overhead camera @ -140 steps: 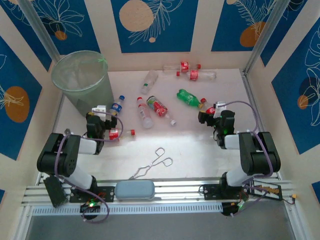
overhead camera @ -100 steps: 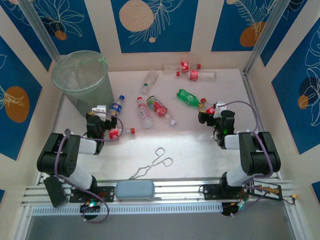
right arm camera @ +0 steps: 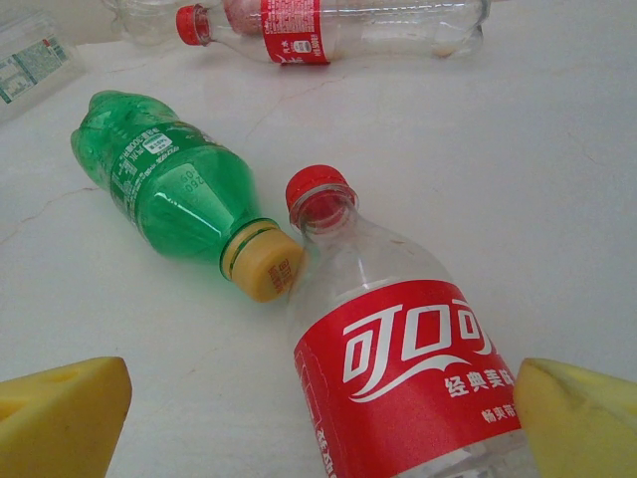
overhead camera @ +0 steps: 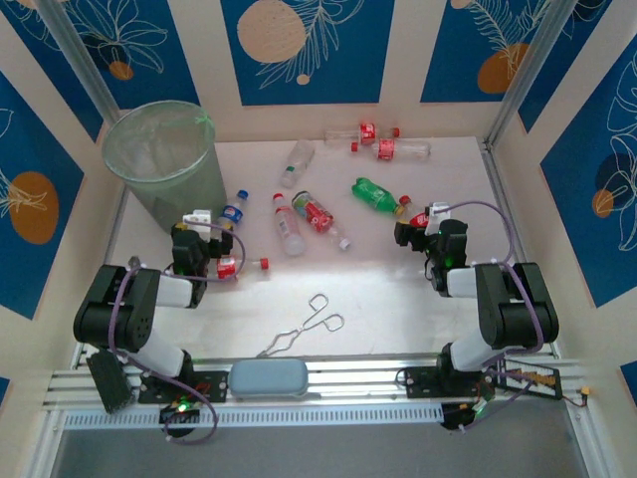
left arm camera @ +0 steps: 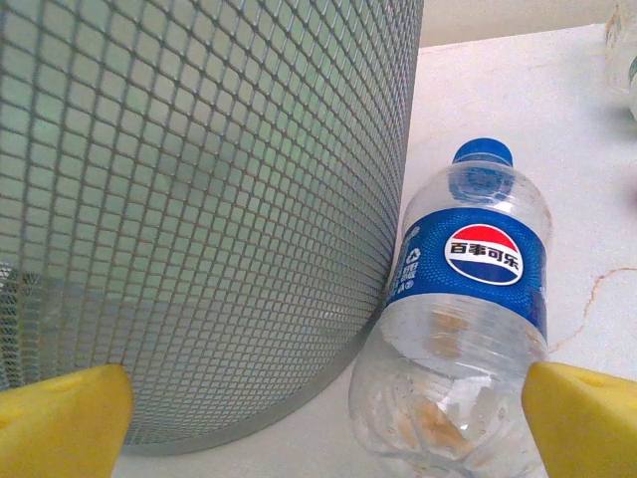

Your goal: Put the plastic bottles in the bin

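Note:
The bin (overhead camera: pixel 164 164) stands at the far left; its mesh wall (left arm camera: pixel 199 199) is close in the left wrist view. My left gripper (overhead camera: pixel 204 224) (left arm camera: pixel 328 418) is open, low at the bin's foot. A blue-labelled bottle (overhead camera: pixel 234 211) (left arm camera: pixel 468 309) lies on the table just ahead of it, beside the right fingertip (left arm camera: pixel 582 418). My right gripper (overhead camera: pixel 423 224) (right arm camera: pixel 318 418) is open around a red-labelled bottle (overhead camera: pixel 418 217) (right arm camera: pixel 398 368) lying flat. That bottle's cap is next to the yellow cap of a green bottle (overhead camera: pixel 376 195) (right arm camera: pixel 169 189). Several more bottles lie scattered mid-table.
A red-capped bottle (overhead camera: pixel 237 266) lies right of the left wrist. Two red-labelled bottles (overhead camera: pixel 390 147) lie by the back wall. Metal tongs (overhead camera: pixel 304 327) lie near the front centre, and a grey-blue pad (overhead camera: pixel 267 378) sits on the front rail.

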### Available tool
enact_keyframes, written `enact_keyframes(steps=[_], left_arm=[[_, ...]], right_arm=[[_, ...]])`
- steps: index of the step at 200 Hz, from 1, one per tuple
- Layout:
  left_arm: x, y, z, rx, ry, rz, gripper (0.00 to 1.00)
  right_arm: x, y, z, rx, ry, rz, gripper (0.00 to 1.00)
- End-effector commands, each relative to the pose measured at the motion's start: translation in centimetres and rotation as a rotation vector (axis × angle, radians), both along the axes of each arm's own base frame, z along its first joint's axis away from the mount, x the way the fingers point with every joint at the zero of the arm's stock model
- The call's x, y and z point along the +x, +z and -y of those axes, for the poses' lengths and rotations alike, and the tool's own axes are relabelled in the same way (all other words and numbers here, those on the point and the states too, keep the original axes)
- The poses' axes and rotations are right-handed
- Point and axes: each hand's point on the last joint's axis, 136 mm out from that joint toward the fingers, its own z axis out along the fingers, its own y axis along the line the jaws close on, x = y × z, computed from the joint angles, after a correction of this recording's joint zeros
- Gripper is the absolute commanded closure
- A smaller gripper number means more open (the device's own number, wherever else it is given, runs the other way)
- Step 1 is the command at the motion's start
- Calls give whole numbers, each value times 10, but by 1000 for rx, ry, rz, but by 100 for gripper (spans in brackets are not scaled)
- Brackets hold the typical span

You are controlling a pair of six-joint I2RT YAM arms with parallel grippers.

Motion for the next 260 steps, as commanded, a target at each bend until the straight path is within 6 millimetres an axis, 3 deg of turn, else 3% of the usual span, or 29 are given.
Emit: enact_keyframes(steps=[1,101,136,153,174,193,210,234,260], left_arm=[[2,0,0,6,-17,2,0],[3,-1,1,-14,-33,-10,0],[1,3,17,-16,-142,-7,0],[-3,20,13,-16,-120,10,0],[-12,42,13,-12,-123,13,0],[-20,64,8,-14,-90,15,0],[-31,80,2,-64,-33,-15,0],[-51,100,5,-206,15,-71,1],[-71,110,22,-369,8,-177,1]], right_arm=[[4,9,3,9,-10,30,1],[4,9,2,12,-8,26,1],[5,11,-1,15,14,24,1],[6,21,1,15,3,14,1],[7,48,4,1,-20,-21,1],[0,73,10,35,-71,-62,1],[-15,87,20,54,-142,-219,1],[-43,93,31,44,-206,-498,1],[-65,88,34,47,-242,-643,0]])
